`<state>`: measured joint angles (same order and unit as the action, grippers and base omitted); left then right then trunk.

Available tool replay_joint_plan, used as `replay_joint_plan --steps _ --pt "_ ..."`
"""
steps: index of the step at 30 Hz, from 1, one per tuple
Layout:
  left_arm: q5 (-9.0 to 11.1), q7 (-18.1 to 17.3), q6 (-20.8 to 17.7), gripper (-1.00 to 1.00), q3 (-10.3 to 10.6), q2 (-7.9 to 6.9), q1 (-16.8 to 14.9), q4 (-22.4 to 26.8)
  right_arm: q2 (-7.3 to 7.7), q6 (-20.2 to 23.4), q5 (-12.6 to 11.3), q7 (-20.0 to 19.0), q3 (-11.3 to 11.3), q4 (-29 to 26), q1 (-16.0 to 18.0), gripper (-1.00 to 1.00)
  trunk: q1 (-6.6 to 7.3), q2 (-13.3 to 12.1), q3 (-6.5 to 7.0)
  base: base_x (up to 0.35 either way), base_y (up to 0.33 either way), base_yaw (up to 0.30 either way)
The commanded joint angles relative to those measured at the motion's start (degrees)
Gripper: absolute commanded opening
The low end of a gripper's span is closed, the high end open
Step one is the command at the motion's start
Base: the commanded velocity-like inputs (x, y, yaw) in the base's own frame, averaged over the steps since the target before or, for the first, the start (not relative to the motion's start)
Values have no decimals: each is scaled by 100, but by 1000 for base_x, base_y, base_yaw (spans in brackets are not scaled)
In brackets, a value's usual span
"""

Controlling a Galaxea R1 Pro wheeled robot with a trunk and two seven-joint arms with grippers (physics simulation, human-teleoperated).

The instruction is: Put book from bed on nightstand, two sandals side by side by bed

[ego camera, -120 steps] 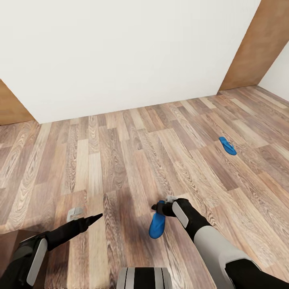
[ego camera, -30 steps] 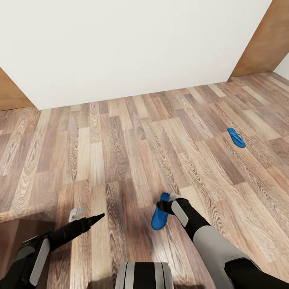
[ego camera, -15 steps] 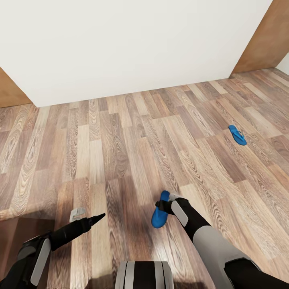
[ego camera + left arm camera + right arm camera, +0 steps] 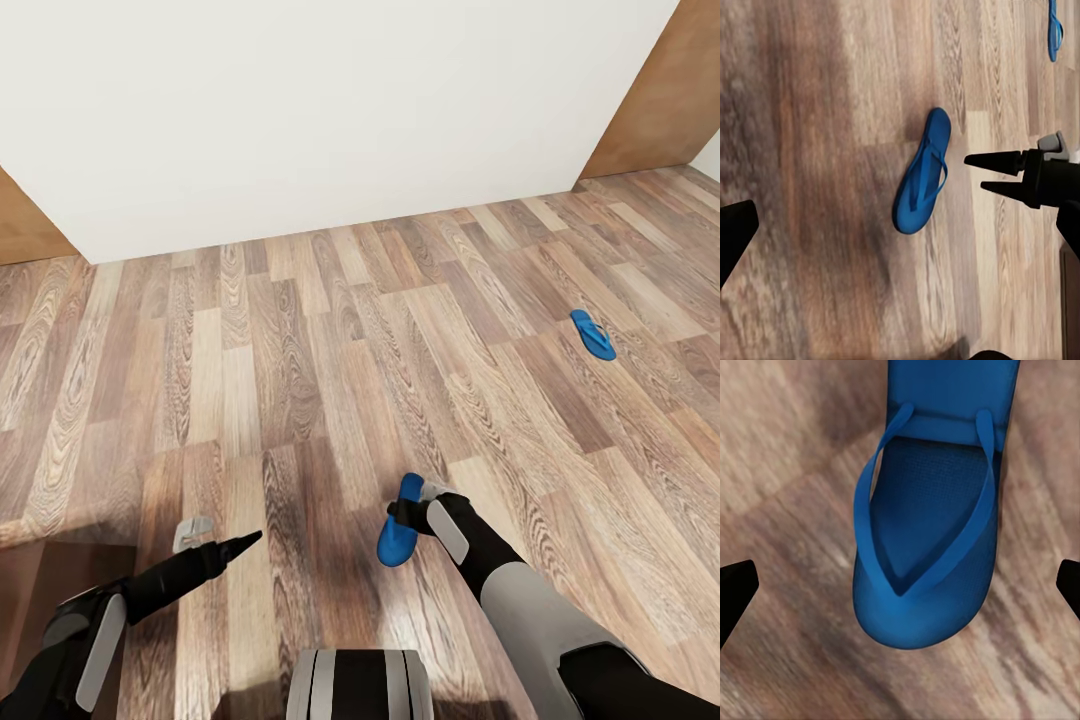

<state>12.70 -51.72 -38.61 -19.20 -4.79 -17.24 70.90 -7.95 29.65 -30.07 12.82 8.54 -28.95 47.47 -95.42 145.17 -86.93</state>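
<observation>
Sandal (image 4: 926,532) unmarked, flat beneath open right pincer (image 4: 900,581), perhaps untouched

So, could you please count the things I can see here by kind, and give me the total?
Blue sandals: 2, one near the right claw, one farther off on the floor
Claws: 2, left claw and right claw
Total: 4

Bright even render, soft floor (image 4: 300,350) shadows, close sandal (image 4: 930,547) sharp
</observation>
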Motion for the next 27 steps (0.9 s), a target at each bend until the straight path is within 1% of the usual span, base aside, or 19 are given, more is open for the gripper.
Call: replay_joint_plan --steps 1,3,4,5,6,7,9,11,12,13,14,15,17,20,23,27 --pt "29 -12 -37 100 -8 -3 -3 6 4 14 -60 54 34 -9 1 100 1 1 -3 0 0 0" --pt "54 -46 -47 100 -19 -21 -5 68 4 14 -60 52 34 -7 0 100 1 1 -3 0 0 0" --pt "123 -89 -84 100 -36 -42 -12 319 4 14 -60 50 34 3 1 100 1 1 -3 0 0 0" --pt "173 -102 -114 100 -42 -49 -16 444 4 14 -60 49 34 9 0 100 1 1 -3 0 0 0" --pt "330 -121 -228 100 -51 -68 -24 721 4 12 -60 48 34 16 1 100 1 1 -3 0 0 0" --pt "437 -128 -321 100 -54 -78 -30 863 4 11 -60 47 34 19 1 100 1 1 -3 0 0 0" --pt "1001 -140 -858 100 -61 -129 -47 1430 4 8 -60 46 34 26 0 100 1 1 -3 0 0 0" --pt "1615 -139 -1340 100 -67 -193 -56 1837 4 6 -60 46 34 28 0 100 1 1 -3 0 0 0" --pt "1883 -138 -1471 100 -72 -224 -61 1943 4 6 -60 45 34 29 -1 100 1 1 -3 0 0 0" --pt "2005 -138 -1519 100 -76 -234 -63 1978 4 6 -60 45 34 29 -1 100 1 1 -3 0 0 0" --pt "2316 -137 -1613 100 -120 -261 -63 2046 4 6 -60 45 34 30 -1 100 1 1 -3 0 0 0" --pt "2470 -139 -1649 100 -160 -270 -64 2065 4 5 -60 45 34 30 1 100 1 1 -3 0 0 0" --pt "2615 -138 -1679 100 -203 -276 -64 2063 4 5 -60 46 34 30 2 100 1 1 -3 0 0 0" --pt "2733 -143 -1713 100 -232 -283 -64 2054 4 5 -60 45 34 30 0 100 1 1 -3 0 0 0" --pt "2760 -145 -1724 100 -240 -289 -64 2047 4 4 -59 45 34 30 -1 100 1 1 -3 0 0 0" --pt "2771 -145 -1729 100 -233 -292 -66 2036 4 -2 -57 47 34 30 -1 100 -9 7 -92 0 0 0"
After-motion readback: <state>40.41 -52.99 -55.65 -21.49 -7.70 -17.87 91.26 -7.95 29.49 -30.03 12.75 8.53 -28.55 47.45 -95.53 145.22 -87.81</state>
